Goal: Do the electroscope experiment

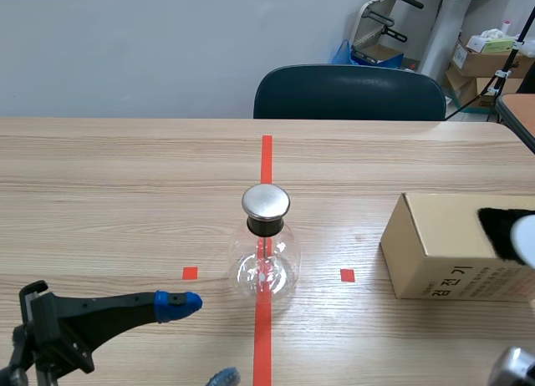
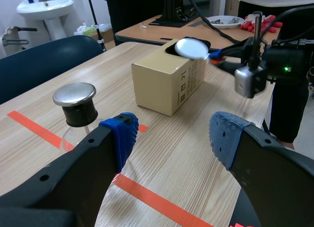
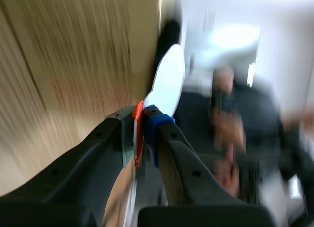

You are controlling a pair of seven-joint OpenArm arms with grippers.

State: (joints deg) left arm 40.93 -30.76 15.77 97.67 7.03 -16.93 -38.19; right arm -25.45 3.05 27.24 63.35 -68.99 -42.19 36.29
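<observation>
The electroscope (image 1: 266, 252), a clear glass flask closed by a black stopper and a round metal cap (image 1: 266, 201), is set upright at the middle of the table (image 1: 117, 177), on the red tape line (image 1: 266, 156). The left pincer (image 1: 201, 340) is held low at the near left, short of the flask, with its blue-padded fingers partly open and nothing between them. The right pincer (image 3: 144, 124) is closed tight on the orange stem of a white paddle (image 3: 169, 82), whose round blade is held at the far right over the top of a cardboard box (image 1: 443, 252), next to a black fuzzy patch (image 1: 500, 227) on that box. Whether the blade is touching the patch cannot be told. The paddle is well apart from the flask. By this layout the task is judged to be at an early stage: the paddle is already taken up and is at the place where it would be charged by rubbing. Carrying it across to the metal cap is left to be done, and no response inside the flask can be made out.
</observation>
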